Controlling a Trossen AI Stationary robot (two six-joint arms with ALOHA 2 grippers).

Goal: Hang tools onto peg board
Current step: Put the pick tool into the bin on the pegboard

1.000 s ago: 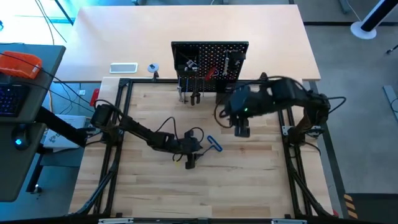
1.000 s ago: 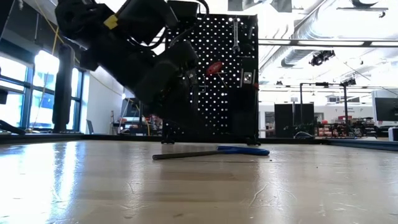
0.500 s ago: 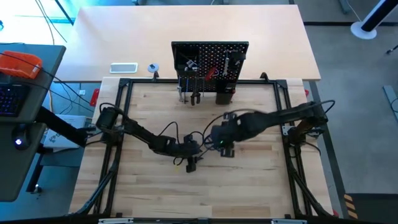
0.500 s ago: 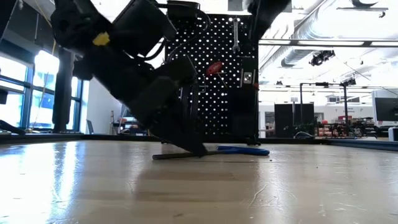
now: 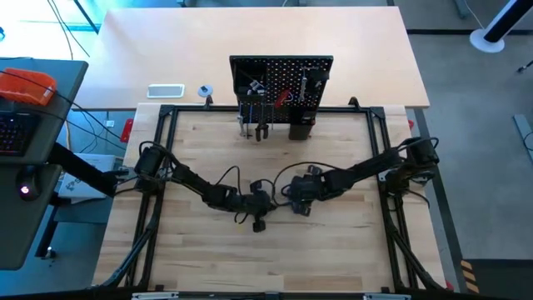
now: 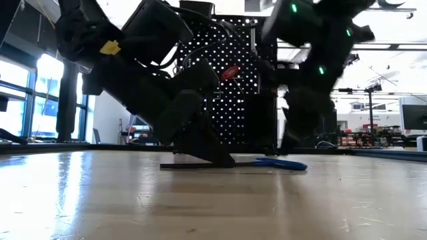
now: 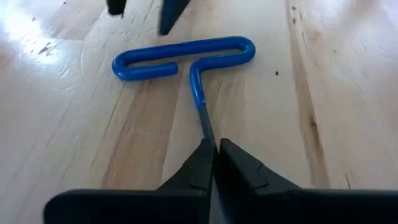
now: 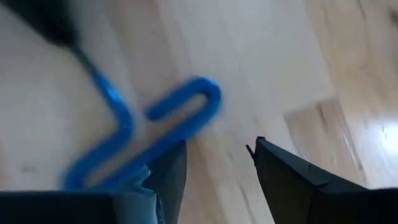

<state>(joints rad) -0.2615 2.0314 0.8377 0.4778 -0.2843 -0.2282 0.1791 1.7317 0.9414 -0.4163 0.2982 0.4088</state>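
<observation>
Pale wood-plank tabletop inside a black frame, blue-handled T hex key lying flat near its middle, upright black peg board standing at the far edge, bare planks toward the near edge

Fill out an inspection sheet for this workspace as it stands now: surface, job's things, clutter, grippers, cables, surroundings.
Surface: wooden table, light planks, bare around the arms.
Job's things: blue-handled T hex key flat on the table; peg board upright at the far edge, tools already hung on it.
Clutter: nothing seen on the work surface.
Grippers: left gripper shut on the hex key's shaft; right gripper open, fingers down beside the blue handle.
Cables: black cables loop along both arms.
Surroundings: side desk with an orange object; workshop room behind the board.
</observation>
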